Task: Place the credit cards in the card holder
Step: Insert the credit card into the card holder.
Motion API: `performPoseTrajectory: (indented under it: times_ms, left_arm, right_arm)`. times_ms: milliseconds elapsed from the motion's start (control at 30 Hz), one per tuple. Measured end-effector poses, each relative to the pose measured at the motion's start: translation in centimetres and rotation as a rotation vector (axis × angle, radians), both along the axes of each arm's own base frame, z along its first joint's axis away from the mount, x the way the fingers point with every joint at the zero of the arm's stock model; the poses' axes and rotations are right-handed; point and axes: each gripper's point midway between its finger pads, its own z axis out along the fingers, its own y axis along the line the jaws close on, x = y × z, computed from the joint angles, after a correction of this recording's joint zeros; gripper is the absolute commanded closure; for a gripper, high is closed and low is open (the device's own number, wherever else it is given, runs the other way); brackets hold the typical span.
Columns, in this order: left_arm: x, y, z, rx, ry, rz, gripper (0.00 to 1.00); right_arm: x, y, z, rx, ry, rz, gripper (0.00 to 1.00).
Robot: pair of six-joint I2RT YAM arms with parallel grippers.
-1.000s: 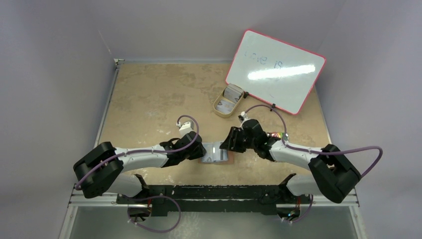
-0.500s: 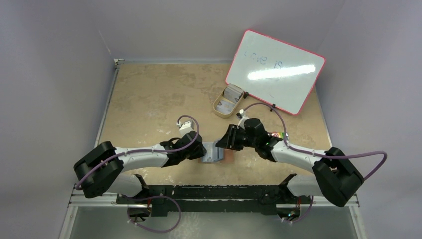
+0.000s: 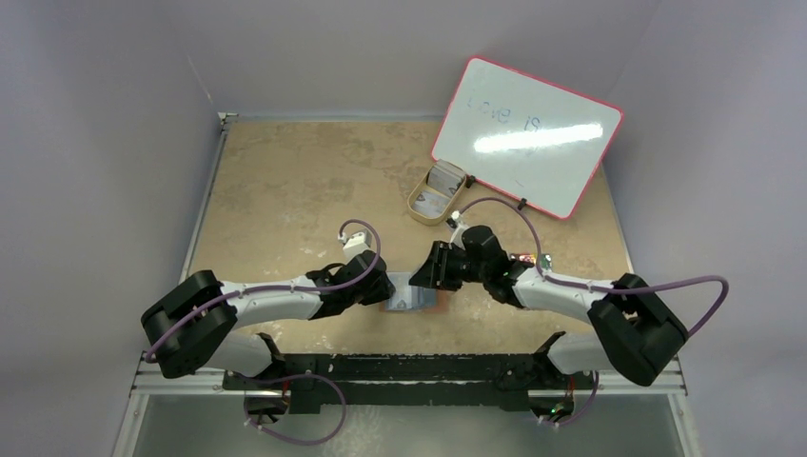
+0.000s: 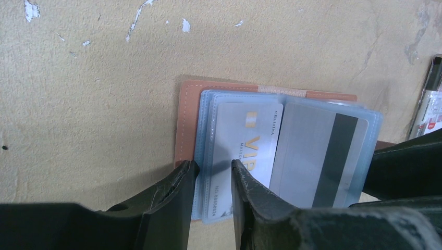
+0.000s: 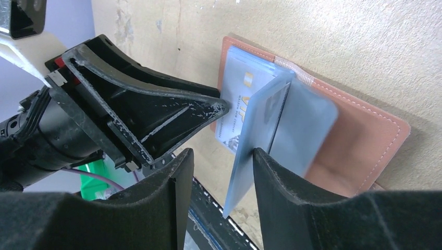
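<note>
The reddish-brown card holder (image 3: pixel 416 301) lies open on the table between my two grippers. In the left wrist view its leather (image 4: pixel 185 120) carries clear blue sleeves, holding a whitish VIP card (image 4: pixel 251 140) and a card with a dark stripe (image 4: pixel 326 156). My left gripper (image 4: pixel 212 173) is slightly open, its tips down on the sleeves' left edge. My right gripper (image 5: pixel 221 166) is open. One sleeve page (image 5: pixel 260 140) stands upright between its fingers and leans on the right finger. More cards (image 3: pixel 442 181) sit in the tan oval tray (image 3: pixel 419 211).
A pink-framed whiteboard (image 3: pixel 528 133) lies at the back right, next to the tray. A pack of coloured markers (image 3: pixel 529 257) lies just right of my right gripper and shows at the right edge of the left wrist view (image 4: pixel 430 99). The table's near edge is close below the holder.
My right gripper has moved a little left, over the card holder, and a sleeve page that lay flat now stands up between its fingers. The left arm has stayed put.
</note>
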Motion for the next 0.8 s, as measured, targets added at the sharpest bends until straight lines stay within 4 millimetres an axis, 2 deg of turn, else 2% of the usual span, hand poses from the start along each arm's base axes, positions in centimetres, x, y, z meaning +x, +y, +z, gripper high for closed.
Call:
performPoseTrajectory:
  times_ms: [133, 233, 367, 467, 633, 800]
  left_arm:
    - [0.0, 0.0, 0.0, 0.000, 0.000, 0.000, 0.69]
    - [0.0, 0.0, 0.0, 0.000, 0.000, 0.000, 0.69]
    - [0.0, 0.0, 0.0, 0.000, -0.001, 0.000, 0.69]
    - [0.0, 0.0, 0.0, -0.001, 0.000, 0.000, 0.69]
    - [0.0, 0.0, 0.0, 0.000, 0.000, 0.000, 0.69]
    - [-0.1, 0.1, 0.1, 0.000, 0.000, 0.000, 0.69]
  right_arm:
    - [0.0, 0.0, -0.1, 0.001, 0.000, 0.001, 0.65]
    - [0.2, 0.3, 0.5, 0.022, -0.017, 0.006, 0.76]
    - [0.4, 0.9, 1.5, 0.067, -0.042, 0.014, 0.85]
    - [0.4, 0.9, 1.4, 0.069, -0.041, 0.009, 0.84]
    - [0.3, 0.5, 0.7, 0.040, -0.022, -0.002, 0.74]
    - [0.2, -0.5, -0.8, -0.029, 0.013, -0.030, 0.74]
